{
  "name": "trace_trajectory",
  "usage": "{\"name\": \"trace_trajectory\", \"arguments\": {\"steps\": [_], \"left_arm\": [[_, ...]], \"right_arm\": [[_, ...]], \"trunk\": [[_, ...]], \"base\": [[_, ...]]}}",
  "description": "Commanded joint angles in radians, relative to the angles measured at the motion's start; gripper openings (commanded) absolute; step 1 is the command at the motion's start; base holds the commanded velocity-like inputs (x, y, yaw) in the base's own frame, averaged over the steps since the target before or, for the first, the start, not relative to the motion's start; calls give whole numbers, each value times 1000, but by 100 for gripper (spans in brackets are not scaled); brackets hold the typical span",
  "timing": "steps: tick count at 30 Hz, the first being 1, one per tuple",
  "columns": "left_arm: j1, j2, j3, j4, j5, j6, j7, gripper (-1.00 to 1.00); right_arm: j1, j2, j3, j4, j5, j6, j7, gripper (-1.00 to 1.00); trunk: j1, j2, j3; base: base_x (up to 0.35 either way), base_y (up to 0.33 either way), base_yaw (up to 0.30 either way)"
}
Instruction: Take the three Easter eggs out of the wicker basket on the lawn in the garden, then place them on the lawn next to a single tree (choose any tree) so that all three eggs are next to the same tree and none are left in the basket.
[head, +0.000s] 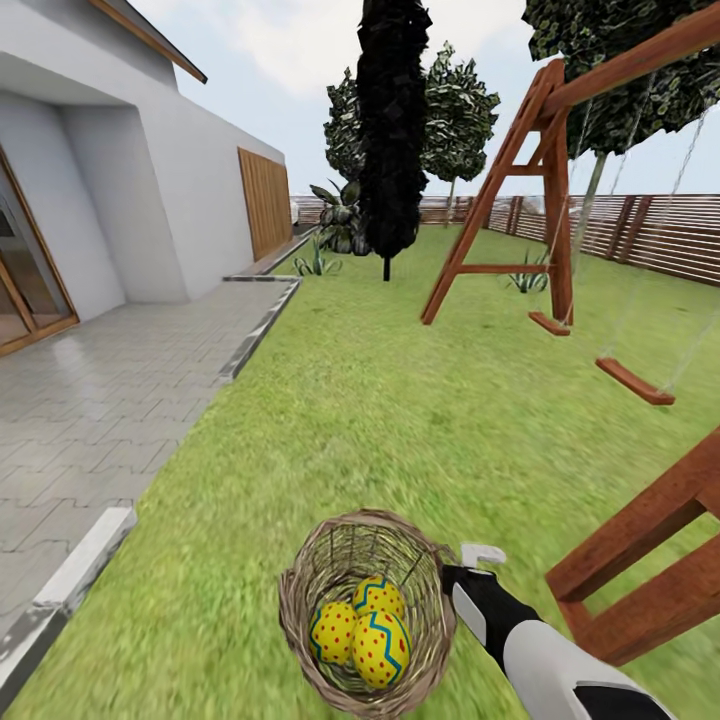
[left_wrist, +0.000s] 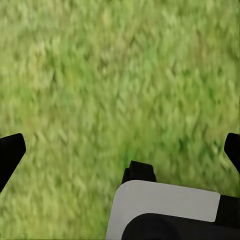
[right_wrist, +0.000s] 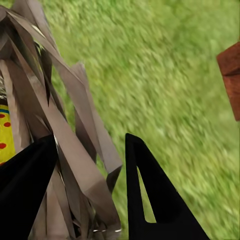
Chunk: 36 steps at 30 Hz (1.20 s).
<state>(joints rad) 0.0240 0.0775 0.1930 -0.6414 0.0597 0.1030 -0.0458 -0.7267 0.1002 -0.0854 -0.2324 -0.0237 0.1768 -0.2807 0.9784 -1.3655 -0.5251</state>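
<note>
The wicker basket (head: 365, 610) is low in the head view, over the lawn (head: 400, 420). Three Easter eggs (head: 372, 630) lie together inside it. My right gripper (head: 452, 572) is at the basket's right rim. In the right wrist view its fingers straddle the woven wall (right_wrist: 75, 130), so the right gripper (right_wrist: 89, 140) is shut on the rim, with part of an egg (right_wrist: 6, 135) showing behind the weave. My left gripper (left_wrist: 120, 150) hangs open over bare grass. A pale-trunked tree (head: 592, 185) stands behind the swing, another (head: 455, 120) by the far fence.
A wooden swing frame (head: 545, 190) with hanging seats (head: 635, 380) stands ahead right, and its near beams (head: 650, 560) are close to my right arm. The all-black tree (head: 390, 130) is straight ahead. A grey patio (head: 100, 400) and the house lie left; a slat fence (head: 650, 235) bounds the yard.
</note>
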Motion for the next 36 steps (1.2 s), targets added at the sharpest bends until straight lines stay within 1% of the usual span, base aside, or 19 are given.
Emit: {"name": "trace_trajectory", "arguments": {"steps": [1,6,13,33,36], "left_arm": [[1,0,2,-3,6,7,-5,100],[1,-1,3,-3,6,7,-6,100],[1,-1,2,-3,5,7,-6,100],[1,-1,2,-2,4,5,-6,100],[1,-1,2,-2,4,1,-6,100]], "right_arm": [[0,1,-9,-2,-5,3,0,-100],[-1,1,-10,-2,-5,3,0,-100],[0,1,-8,-1,-6,3,0,-100],[5,2,-7,-1,-6,3,1,-100],[7,2,-7,-1,-6,3,1,-100]], "trunk": [[1,-1,-1],[1,-1,-1],[1,-1,-1],[1,-1,-1],[1,-1,-1]], "base": [[290,191,0],[290,191,-3],[290,191,-82],[292,185,-3],[302,161,-110]]}}
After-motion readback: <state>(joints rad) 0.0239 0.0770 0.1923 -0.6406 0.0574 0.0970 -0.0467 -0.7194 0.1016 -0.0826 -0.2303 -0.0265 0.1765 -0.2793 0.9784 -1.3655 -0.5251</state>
